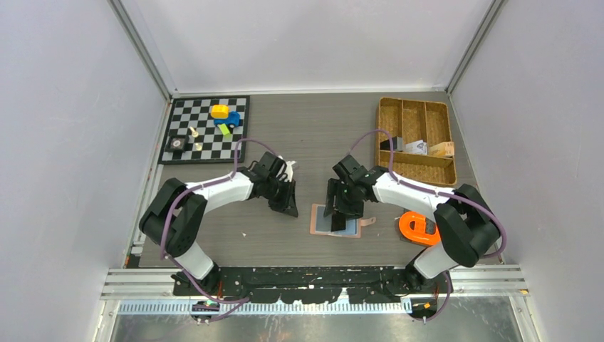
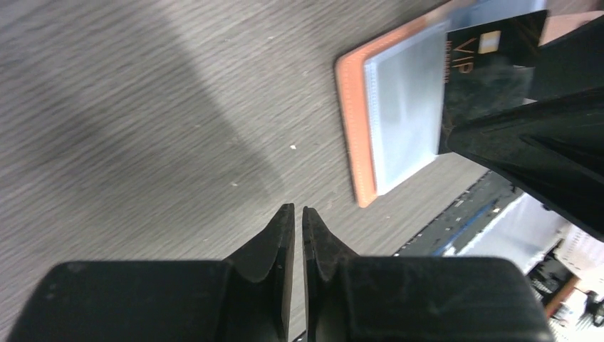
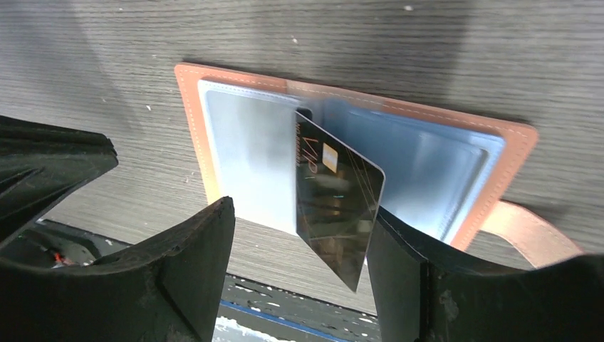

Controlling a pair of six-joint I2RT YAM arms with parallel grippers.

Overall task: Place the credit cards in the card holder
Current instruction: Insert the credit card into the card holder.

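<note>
The salmon-pink card holder (image 1: 315,221) lies open on the table, its clear inner pockets up; it also shows in the left wrist view (image 2: 354,128) and the right wrist view (image 3: 456,146). A black card marked VIP (image 3: 333,196) stands tilted with its top corner in the holder's middle fold and leans on my right finger (image 3: 399,263). The card also shows in the left wrist view (image 2: 491,68). My right gripper (image 1: 340,212) hovers over the holder with its jaws wide apart. My left gripper (image 1: 288,205) is shut and empty, just left of the holder. No other cards show clearly.
A wicker tray (image 1: 417,114) at the back right holds a small tan box (image 1: 442,149) and a pale box. A chessboard (image 1: 206,132) with toy blocks lies at the back left. An orange object (image 1: 419,229) sits by the right arm's base. The front rail runs close in front of the holder.
</note>
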